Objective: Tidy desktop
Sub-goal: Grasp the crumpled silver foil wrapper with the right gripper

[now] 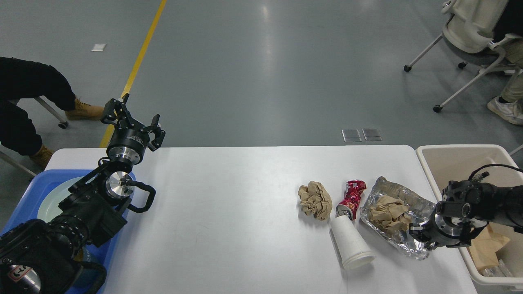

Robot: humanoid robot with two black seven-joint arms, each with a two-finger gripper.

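— What lies on the large smooth white rectangular desktop (229, 204)?

— Towards its right end, a crumpled brown paper ball (315, 199); just right of it a crushed red drink can (351, 200), then a crinkled silver foil sheet (402, 212) with a brown paper wad (386, 214) on it. A toppled white paper cup (351, 242) lies before the can.

— And at the ends?

— A beige plastic bin (457, 157) beside the right end; a blue plastic tray (24, 196) at the left, holding a pale round plate (51, 200).

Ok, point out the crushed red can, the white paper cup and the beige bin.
Crushed red can (352, 199), head view, on its dented middle.
White paper cup (350, 242), head view, on its side wall.
Beige bin (426, 166), head view, on its left rim.
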